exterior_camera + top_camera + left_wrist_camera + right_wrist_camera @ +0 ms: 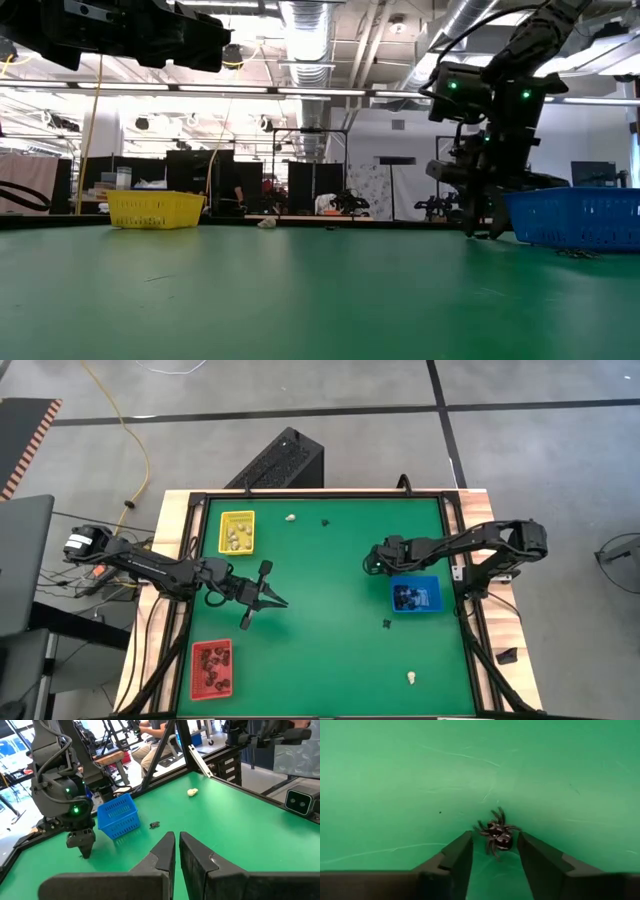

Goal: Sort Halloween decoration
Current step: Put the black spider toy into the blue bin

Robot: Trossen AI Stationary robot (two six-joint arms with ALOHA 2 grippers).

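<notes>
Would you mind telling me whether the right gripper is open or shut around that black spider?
Open. In the right wrist view the right gripper has a finger on each side of the black spider, with green mat visible between.

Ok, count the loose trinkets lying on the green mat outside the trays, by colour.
Whitish-cream: 2, the far whitish trinket and the near whitish trinket
Black: 3, the far black trinket, the near black trinket and the black spider between the open fingers of the right gripper
Total: 5
</notes>
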